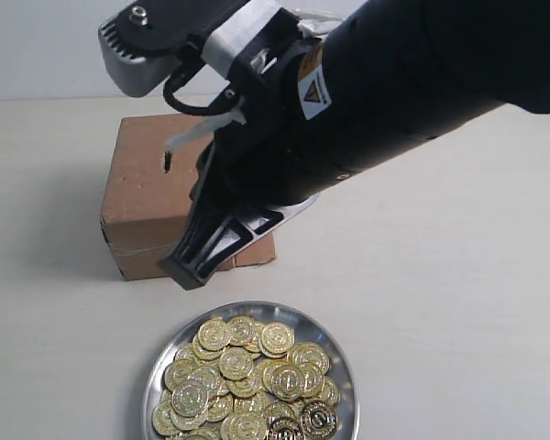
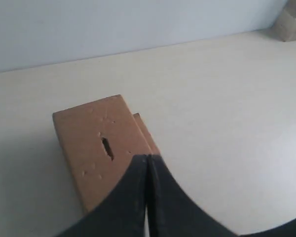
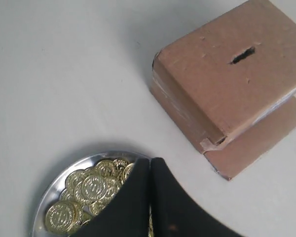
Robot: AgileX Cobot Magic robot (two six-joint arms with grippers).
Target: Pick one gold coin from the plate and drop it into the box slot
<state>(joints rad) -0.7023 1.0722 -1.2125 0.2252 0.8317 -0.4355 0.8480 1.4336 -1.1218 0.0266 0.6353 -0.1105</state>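
The silver plate holds a heap of gold coins at the front of the table. Behind it stands the brown cardboard box, with the box slot in its top face. My right gripper hangs shut between box and plate. Its tips hang well above the table, apart from the coins and from the box and slot. No coin shows at the tips. My left gripper is shut high above the table, away from the box and slot.
The right arm's black body fills the upper part of the exterior view and hides part of the box. A loose flap lies at the box's base. A cardboard piece stands far off by the wall.
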